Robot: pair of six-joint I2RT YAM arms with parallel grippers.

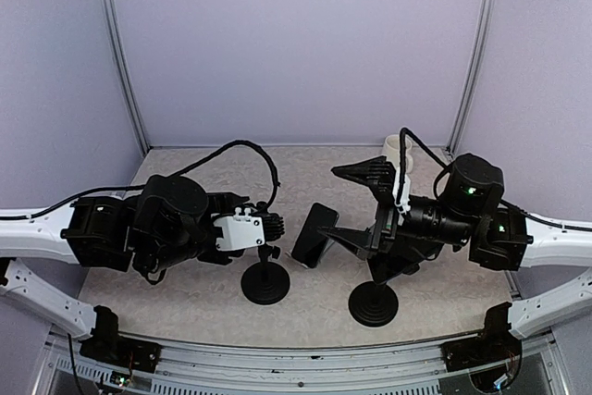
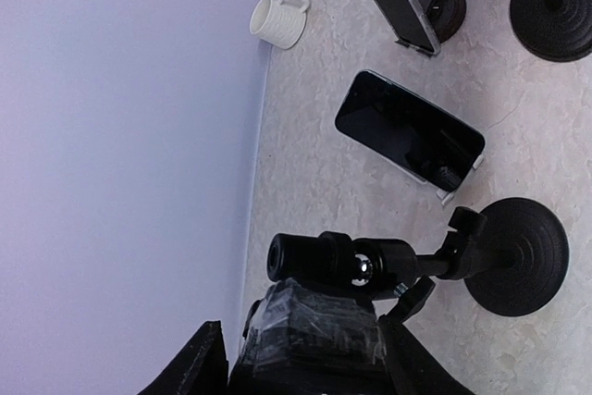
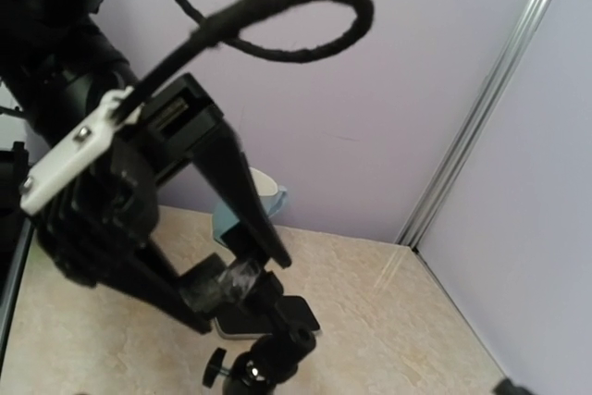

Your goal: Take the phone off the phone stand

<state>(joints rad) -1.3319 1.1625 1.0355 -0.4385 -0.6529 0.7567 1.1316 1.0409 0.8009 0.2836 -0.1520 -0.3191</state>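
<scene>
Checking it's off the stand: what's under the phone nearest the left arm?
Table shows around the phone; the phone stand's round base sits beside it, not beneath. Whether anything props its back is covered by the phone itself.

A cream mug (image 1: 396,148) stands near the far right corner of the table (image 1: 305,168), close to the back wall (image 1: 296,43). In the left wrist view the mug (image 2: 279,18) shows ribbed sides and 1 looped handle. The table (image 2: 305,191) has a beige, marbled top. The walls are plain pale lavender. 2 slim metal posts rise at the back corners, 1 on the left (image 1: 120,62) and 1 on the right (image 1: 474,53).
</scene>
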